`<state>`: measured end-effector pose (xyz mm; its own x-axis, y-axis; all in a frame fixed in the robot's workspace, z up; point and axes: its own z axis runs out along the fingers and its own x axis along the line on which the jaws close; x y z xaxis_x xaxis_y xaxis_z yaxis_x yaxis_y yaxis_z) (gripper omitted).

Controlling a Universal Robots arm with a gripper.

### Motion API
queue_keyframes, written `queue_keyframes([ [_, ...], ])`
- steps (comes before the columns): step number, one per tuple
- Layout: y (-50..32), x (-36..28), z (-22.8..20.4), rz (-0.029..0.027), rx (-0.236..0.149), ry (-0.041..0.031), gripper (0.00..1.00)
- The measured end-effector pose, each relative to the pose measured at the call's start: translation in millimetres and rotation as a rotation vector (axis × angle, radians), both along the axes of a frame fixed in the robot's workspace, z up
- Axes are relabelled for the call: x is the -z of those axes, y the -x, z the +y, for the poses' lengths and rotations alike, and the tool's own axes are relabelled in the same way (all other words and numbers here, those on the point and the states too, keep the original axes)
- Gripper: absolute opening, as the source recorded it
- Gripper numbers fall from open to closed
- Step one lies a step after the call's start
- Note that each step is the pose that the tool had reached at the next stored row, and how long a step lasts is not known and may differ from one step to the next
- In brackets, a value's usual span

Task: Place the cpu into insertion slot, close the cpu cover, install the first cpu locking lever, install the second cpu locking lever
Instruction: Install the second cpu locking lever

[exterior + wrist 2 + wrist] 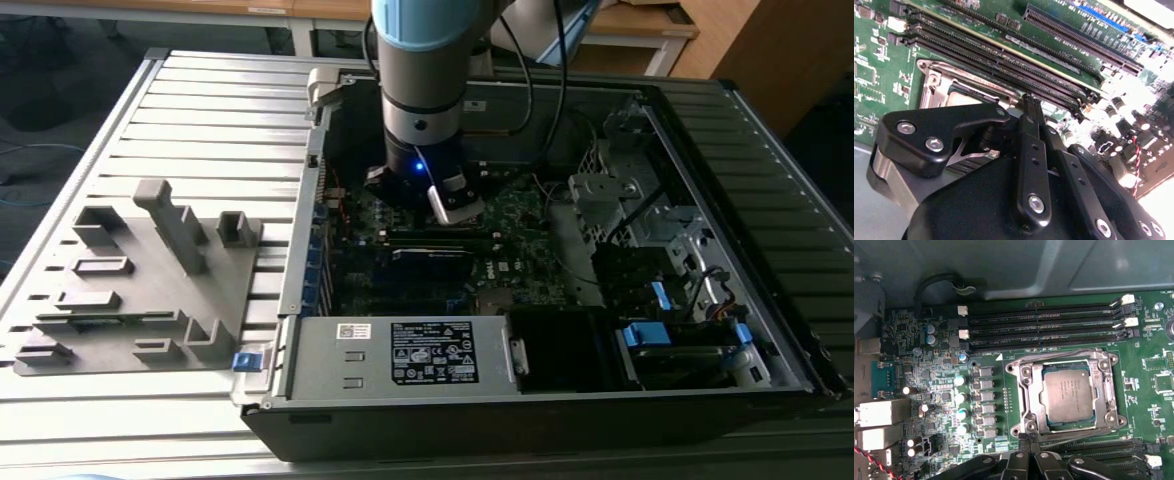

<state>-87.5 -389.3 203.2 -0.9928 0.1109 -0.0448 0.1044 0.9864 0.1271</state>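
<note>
The cpu sits in the insertion slot; light, fragile, best held by its edges. The claw, fingers pressed together, hovers just beside it.

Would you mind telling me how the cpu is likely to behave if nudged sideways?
The cpu lies flat within the cpu cover, so it probably won't slide. Its smooth metal top looks slippery. It seems thin and stiff, unlikely to tip.
</note>
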Motion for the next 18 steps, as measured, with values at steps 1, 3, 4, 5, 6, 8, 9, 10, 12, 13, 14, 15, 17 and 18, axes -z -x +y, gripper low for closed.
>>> queue_keyframes([
  [1,0.2,0.2,-0.5,0.0000,0.000,-0.0059,0.11],
  [3,0.6,1.0,-1.7,0.0000,0.000,-0.0164,0.11],
  [4,1.1,1.8,-2.9,0.0000,0.000,-0.0231,0.11],
  [5,1.5,2.3,-3.6,0.0000,0.000,-0.0285,0.11],
  [6,2.0,2.7,-4.3,0.0000,0.000,-0.0335,0.11],
  [8,2.8,3.5,-5.3,0.0001,0.000,-0.0439,0.11],
  [9,3.1,3.7,-5.8,0.0001,0.000,-0.0512,0.11],
  [10,3.3,3.9,-6.3,0.0000,0.000,-0.0599,0.11],
  [12,3.7,4.3,-7.3,0.0001,0.000,-0.0737,0.11],
  [13,3.9,4.6,-7.8,0.0000,0.000,-0.0789,0.11],
  [14,4.2,5.0,-8.3,0.0000,0.000,-0.0834,0.11],
  [15,4.4,5.4,-8.6,0.0000,0.000,-0.0875,0.11],
  [17,4.9,6.4,-9.6,0.0000,0.000,-0.0941,0.11],
  [18,5.3,7.0,-10.1,0.0001,0.000,-0.0962,0.11],
])
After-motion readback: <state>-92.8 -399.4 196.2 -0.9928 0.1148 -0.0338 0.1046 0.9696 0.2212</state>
